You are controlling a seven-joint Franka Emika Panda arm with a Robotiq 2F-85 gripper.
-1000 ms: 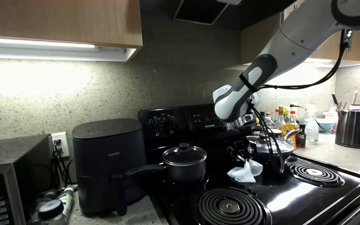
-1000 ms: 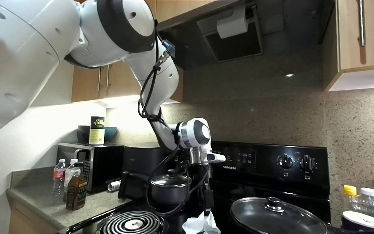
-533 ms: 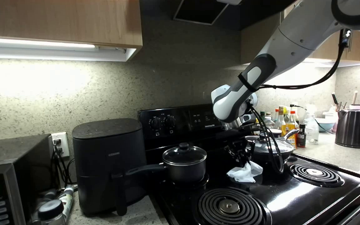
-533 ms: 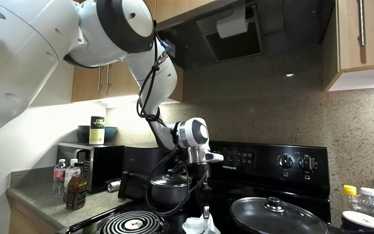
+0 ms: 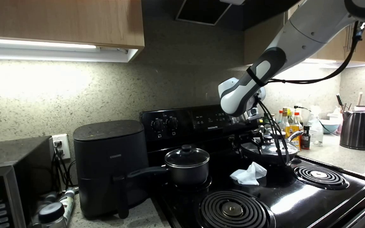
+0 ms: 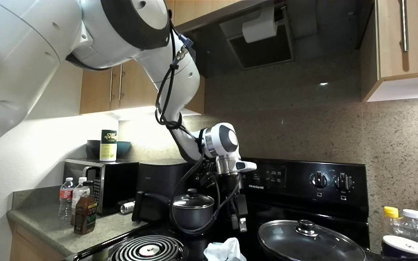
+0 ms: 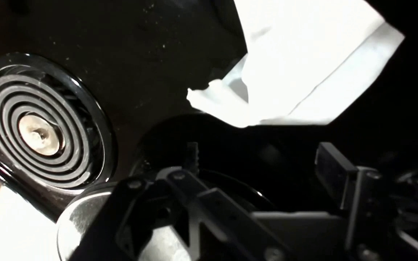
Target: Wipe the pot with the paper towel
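On the black stove top lies the paper towel (image 5: 248, 174), a crumpled white sheet, also in view in the wrist view (image 7: 296, 69). Beside it, at the back, stands the wide dark pot (image 6: 308, 242) with its shiny lid and knob; part of the lid (image 7: 80, 219) shows at the wrist view's lower left. My gripper (image 7: 256, 161) is open, its two dark pads (image 7: 334, 172) well apart and only dark stove behind the gap. In an exterior view the gripper (image 6: 238, 225) hangs above the paper towel, between saucepan and pot, touching neither. In an exterior view cables partly cover the pot (image 5: 263, 153).
A smaller saucepan (image 5: 187, 171) with lid and long handle sits on the back burner near the air fryer (image 5: 109, 167). Coil burners (image 5: 233, 210) lie in front. Behind rises the stove's control panel (image 6: 303, 181). Bottles (image 5: 291, 125) stand past the pot. Loose arm cables (image 6: 214, 217) hang low.
My gripper was at the paper towel with jaws together; the jaws have spread and it has risen off the sheet, shifting slightly toward the pot. The paper towel stays on the stove.
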